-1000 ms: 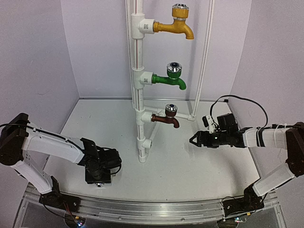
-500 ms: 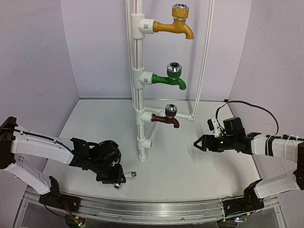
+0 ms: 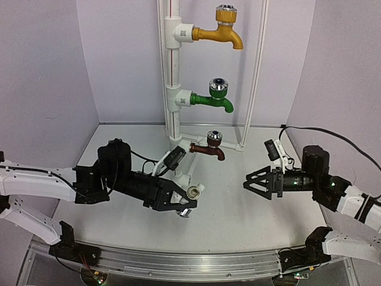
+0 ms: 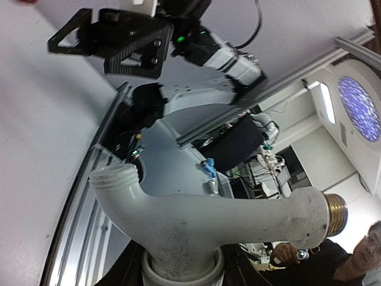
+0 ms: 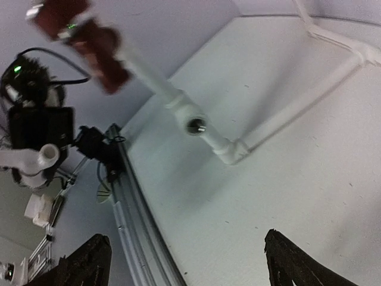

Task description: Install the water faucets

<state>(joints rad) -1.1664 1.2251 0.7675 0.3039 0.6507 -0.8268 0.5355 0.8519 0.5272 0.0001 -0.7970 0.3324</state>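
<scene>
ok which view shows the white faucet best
Left wrist: the white faucet fills the frame, spout and brass thread clear. Top view shows only its end past the left gripper; right wrist shows a small, distant piece.

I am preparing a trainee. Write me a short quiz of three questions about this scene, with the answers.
1. True or false: the right gripper holds a faucet.
2. Which colour is the faucet in the left gripper? A) blue B) white C) red
3. How many faucets are mounted on the upright pipe?
Key: 1 false, its jaws stand open and empty. 2 B, the white faucet. 3 three: the yellow faucet, the green faucet and the brown faucet.
</scene>
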